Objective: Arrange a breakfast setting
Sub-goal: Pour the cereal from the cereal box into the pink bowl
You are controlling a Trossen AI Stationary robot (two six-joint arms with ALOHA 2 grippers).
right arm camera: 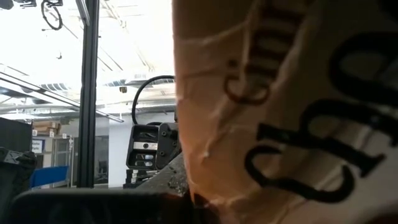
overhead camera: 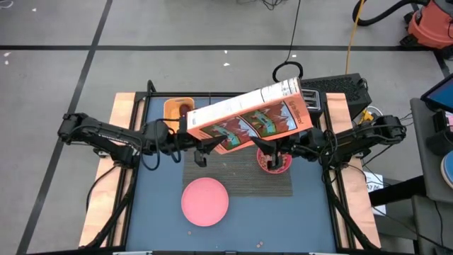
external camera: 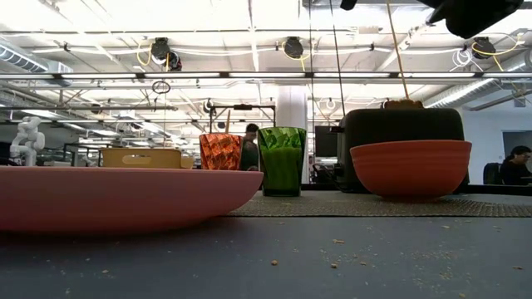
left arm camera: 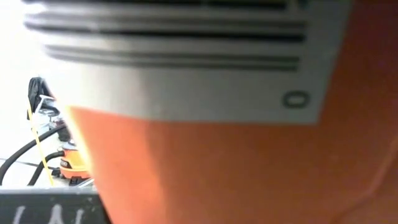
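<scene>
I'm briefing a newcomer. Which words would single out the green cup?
Find the dark woven placemat at the table's middle. At its back edge stand two glasses: the green cup is the translucent one beside the red tumbler, left of the pink-red bowl.

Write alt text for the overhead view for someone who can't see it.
Both robot arms hold a large orange cereal box tilted in the air above a dark placemat, the left gripper and the right gripper close together at its near long edge. A pink plate lies nearer, a red bowl under the box.
</scene>
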